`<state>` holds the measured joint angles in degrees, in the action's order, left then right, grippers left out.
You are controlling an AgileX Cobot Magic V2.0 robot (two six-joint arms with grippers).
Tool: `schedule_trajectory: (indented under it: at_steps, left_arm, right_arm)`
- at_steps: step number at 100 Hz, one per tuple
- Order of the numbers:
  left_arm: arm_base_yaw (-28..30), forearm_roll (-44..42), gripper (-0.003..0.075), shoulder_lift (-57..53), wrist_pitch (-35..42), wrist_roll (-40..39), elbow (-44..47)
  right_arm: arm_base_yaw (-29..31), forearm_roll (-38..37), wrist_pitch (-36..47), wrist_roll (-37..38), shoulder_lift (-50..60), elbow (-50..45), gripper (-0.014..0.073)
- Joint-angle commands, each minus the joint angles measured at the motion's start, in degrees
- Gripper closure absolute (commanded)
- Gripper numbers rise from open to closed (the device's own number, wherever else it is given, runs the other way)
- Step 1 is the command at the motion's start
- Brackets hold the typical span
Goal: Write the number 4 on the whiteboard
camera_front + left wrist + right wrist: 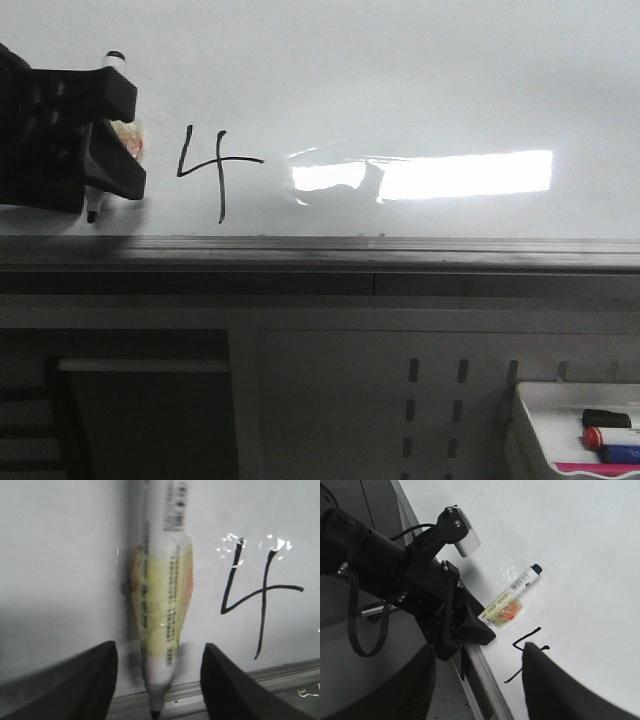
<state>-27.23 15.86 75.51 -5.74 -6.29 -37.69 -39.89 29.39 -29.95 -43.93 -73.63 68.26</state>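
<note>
The number 4 (pixel 212 168) stands in thin black strokes on the whiteboard (pixel 420 80), left of the bright light reflection (pixel 425 175) and just above the board's grey rim (pixel 320 245); in the front view we see the left claw (pixel 105 135) close to its left, with a marker (pixel 112 62) running upright through it, cap above and dark tip below, near the rim. At the lower right a white tray (pixel 530 420) holds more markers (pixel 610 437). From the left wrist, we see the marker (pixel 162 600), with a yellow label, standing between the two dark fingers (pixel 95 680), which are spread wide and do not touch it; the 4 (pixel 257 592) lies beside it. From the right wrist, we see the left arm (pixel 395 575) over the board's edge and the marker (pixel 512 592) against the board beyond its claw, while the right claw (pixel 477 690) hangs wide with nothing between its fingers, one of them partly covering the 4 (pixel 525 642).
</note>
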Motion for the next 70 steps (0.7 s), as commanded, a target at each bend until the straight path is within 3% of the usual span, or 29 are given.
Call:
schedule_trajectory:
  at_steps: [1, 7, 12, 21, 27, 32, 44, 70]
  left_arm:
    - [0.0, 0.5, 0.0279, -1.7, 2.9, -0.5, -1.8]
    - [0.0, 0.4, 0.0279, -2.7, 2.9, -0.5, -1.8]
    - [0.0, -0.3, 0.0279, -4.3, 2.8, -0.5, -1.8]
    - [0.0, -2.5, 0.0286, -8.6, 1.6, -0.5, -1.8]
    - [0.0, -4.3, 0.0344, -12.6, 0.3, -0.5, -1.8]
    - [0.0, -6.0, 0.0426, -15.6, -0.1, -0.5, -1.6]
    - [-0.1, -8.9, 0.0744, -25.5, 0.7, -0.5, 0.5]
    - [-0.1, -15.9, 0.0741, -44.9, 1.6, -0.3, 10.1]
  right_arm:
    - [0.3, 1.3, 2.4, -0.2, 1.9, 1.9, 0.0253]
    - [0.3, 1.3, 2.4, -0.2, 2.0, 1.9, 0.0265]
    - [0.3, 1.3, 2.3, -0.2, 2.3, 1.8, 0.0323]
    - [0.3, 1.3, 3.6, -0.2, 4.1, 0.0, 0.0527]
    - [0.3, 1.3, 5.3, -0.1, 5.6, -2.3, 0.0666]
    - [0.3, 1.7, 7.2, -0.1, 7.2, -4.7, 0.0656]
    - [0.3, 2.7, 15.1, -0.1, 13.0, -12.6, 0.0657]
    - [-0.5, 3.4, 32.2, -0.1, 30.0, -32.8, 0.0657]
